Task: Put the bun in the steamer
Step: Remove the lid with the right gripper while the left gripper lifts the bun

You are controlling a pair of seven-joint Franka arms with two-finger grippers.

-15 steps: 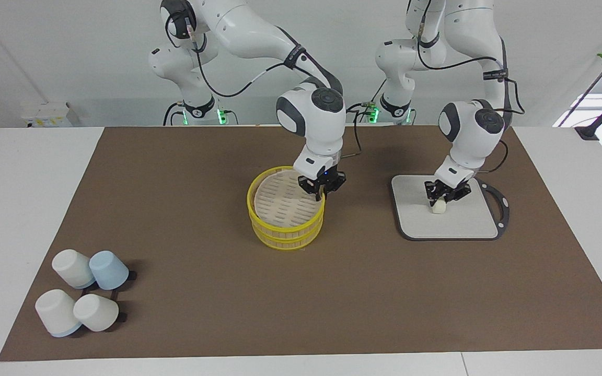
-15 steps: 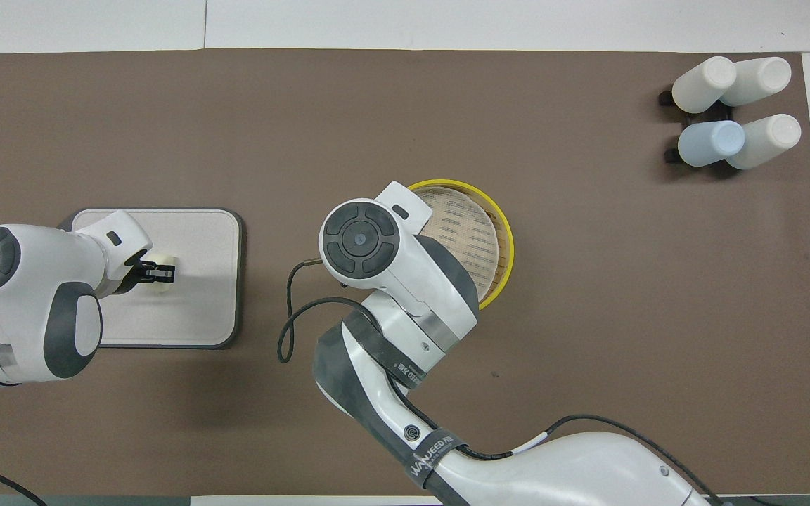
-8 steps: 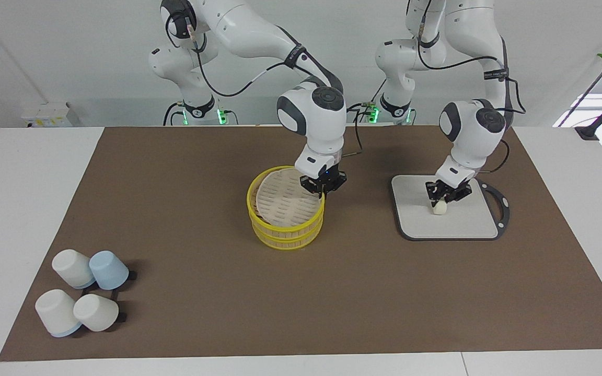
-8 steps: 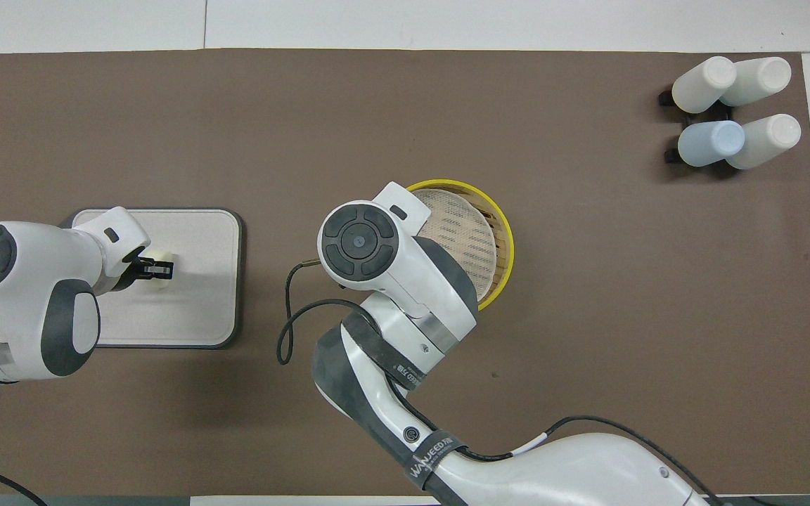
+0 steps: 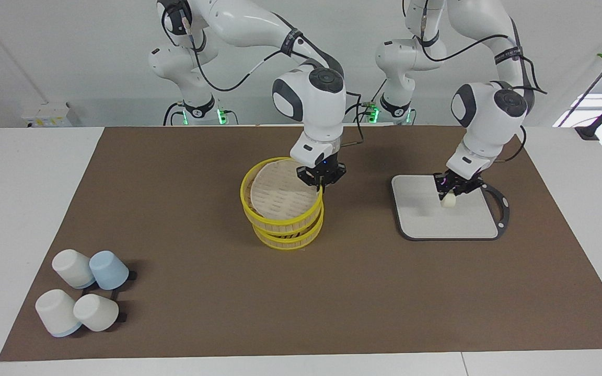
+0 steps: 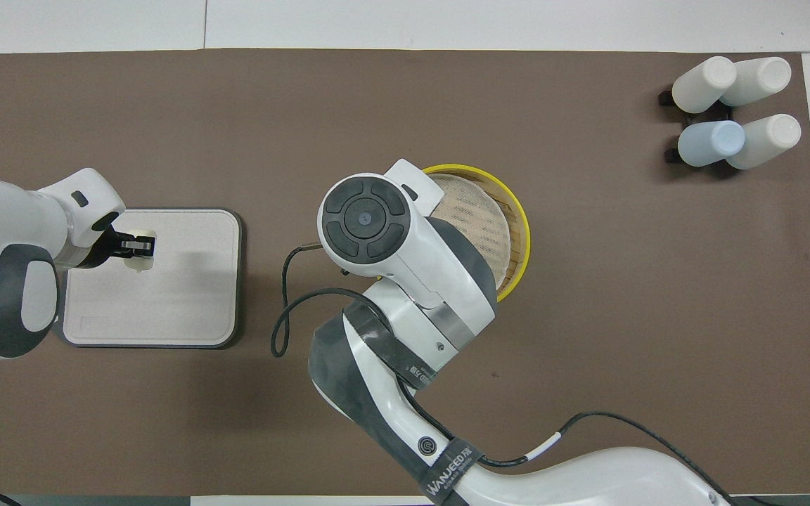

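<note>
The steamer (image 5: 280, 209) stands mid-table, with yellow rims and a beige slotted top. My right gripper (image 5: 321, 183) is shut on the rim of its top tier. It holds that tier raised and tilted above the lower tier (image 5: 288, 239). In the overhead view the right wrist hides this gripper, and the steamer (image 6: 510, 232) shows beside it. My left gripper (image 5: 450, 193) is shut on the small cream-white bun (image 5: 448, 201). It holds the bun in the air over the grey board (image 5: 452, 224). The bun (image 6: 142, 257) also shows in the overhead view, in the left gripper (image 6: 139, 244).
The grey square board (image 6: 166, 309) with a black handle lies toward the left arm's end of the table. Several white and blue cups (image 5: 84, 297) lie on a small rack at the right arm's end, farther from the robots; they also show in the overhead view (image 6: 728, 112).
My left gripper has lifted the bun off the board. My right gripper has raised the steamer's top tier off the lower one and shifted it slightly toward the right arm's end.
</note>
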